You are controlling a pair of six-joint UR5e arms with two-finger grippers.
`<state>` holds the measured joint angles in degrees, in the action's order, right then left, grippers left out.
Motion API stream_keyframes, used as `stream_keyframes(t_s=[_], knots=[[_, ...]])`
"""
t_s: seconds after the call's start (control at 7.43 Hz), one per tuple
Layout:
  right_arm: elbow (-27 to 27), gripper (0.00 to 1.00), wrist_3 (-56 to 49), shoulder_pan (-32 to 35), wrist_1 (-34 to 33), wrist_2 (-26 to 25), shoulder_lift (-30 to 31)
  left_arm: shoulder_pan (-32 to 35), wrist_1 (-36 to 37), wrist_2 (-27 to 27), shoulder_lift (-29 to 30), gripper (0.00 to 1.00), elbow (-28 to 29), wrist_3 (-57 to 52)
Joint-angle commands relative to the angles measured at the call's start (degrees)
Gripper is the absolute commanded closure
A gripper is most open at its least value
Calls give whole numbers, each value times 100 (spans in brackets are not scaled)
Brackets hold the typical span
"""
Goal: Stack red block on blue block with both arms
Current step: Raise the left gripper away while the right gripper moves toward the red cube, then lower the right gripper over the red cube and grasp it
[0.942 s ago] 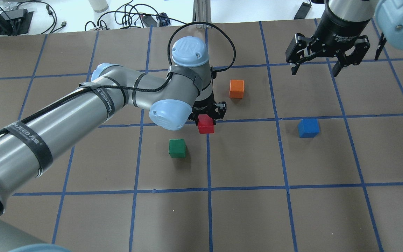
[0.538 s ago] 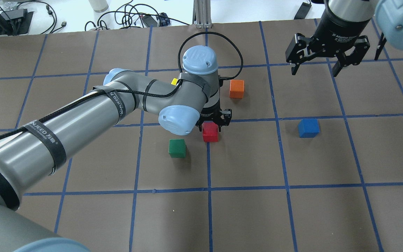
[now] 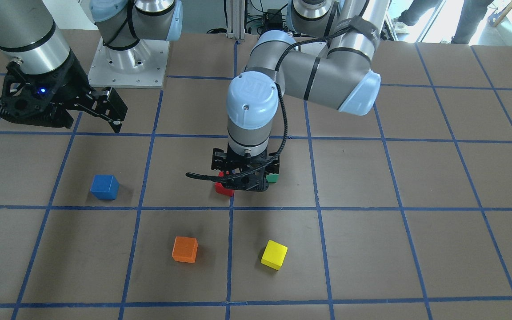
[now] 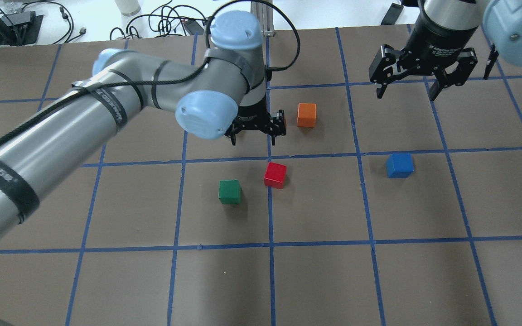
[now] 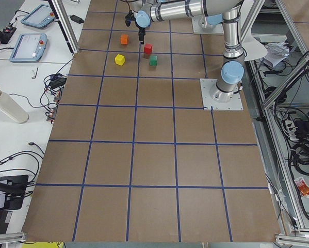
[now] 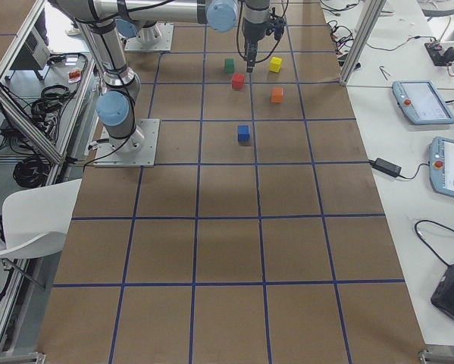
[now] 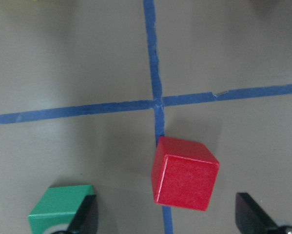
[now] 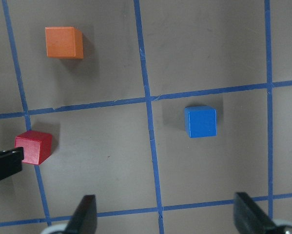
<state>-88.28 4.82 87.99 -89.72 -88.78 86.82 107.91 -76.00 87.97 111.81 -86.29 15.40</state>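
The table, covered in brown paper and marked into squares by blue tape, fills most of every view. The left arm reaches over it toward the middle, and the right arm hangs above the far right part. The left gripper points down above the table with its fingers spread wide and nothing between them. Its wrist camera shows both fingertips far apart at the bottom corners and the red block lower down between them, untouched. The right gripper hovers clear of the surface, its fingers likewise parted and empty, and its wrist camera looks down on the blue block between the two spread fingertips. The red block stands on the table on a blue tape line, just on the robot's side of a tape crossing and turned a little against the grid. It sits between the green block, which is near it on the robot's left, and the blue block, which rests alone well apart on the robot's right in the next square. The orange block lies farther out from the robot, near the left gripper. The yellow block sits beside the orange one in the front-facing view, and the left arm hides it from overhead.
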Motion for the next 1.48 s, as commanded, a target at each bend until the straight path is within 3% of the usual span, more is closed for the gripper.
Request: stream_keyframes(t_s=[0.0,0.27,0.54,1.08,1.35], knots=[[-494,0,840,322,-228,44,-59,-899,-661,62,-325,0,403,-910],[-1093,0,2220,1103,-1605,27,-479,-1595,-1117,45,-764,0,473,-1651],[-1121,0,3115,1692,-1802,18,-1102,-1948,-1268,-16,-1160,0,403,-1863],[-1121,0,4428,2529,-3232,36,-2079,-2275,-1577,-26,-1653,0,-106,-2761],[-1147,0,4589,2548,-3263,44,-2265,-2389,-1576,-52,-1715,0,-160,-2788]])
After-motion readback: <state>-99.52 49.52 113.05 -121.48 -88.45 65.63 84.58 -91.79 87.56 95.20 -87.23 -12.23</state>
